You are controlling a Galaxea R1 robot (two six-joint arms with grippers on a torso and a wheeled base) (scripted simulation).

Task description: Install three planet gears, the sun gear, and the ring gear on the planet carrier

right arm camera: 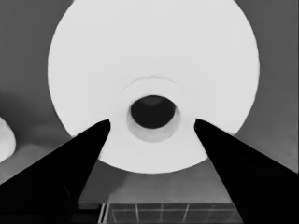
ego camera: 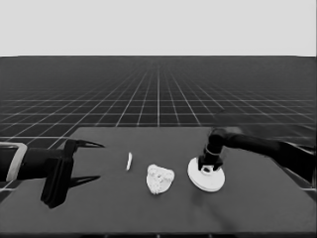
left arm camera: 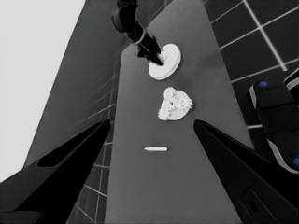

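The larger round part, thick with a raised middle and a small hole, lies on the table right of centre. My right gripper stands straight over it. In the right wrist view its fingers straddle the raised hub of the larger round part, open, with a small gap on each side. Left of it lies the smaller round part, with small toothed gears clustered on top; it also shows in the left wrist view. My left gripper waits open over the table's left end, holding nothing.
A thin white piece lies between the left gripper and the gear cluster, and the left wrist view shows it too. Dark machinery with blue lights sits past the table's edge. Bare table stretches along the front.
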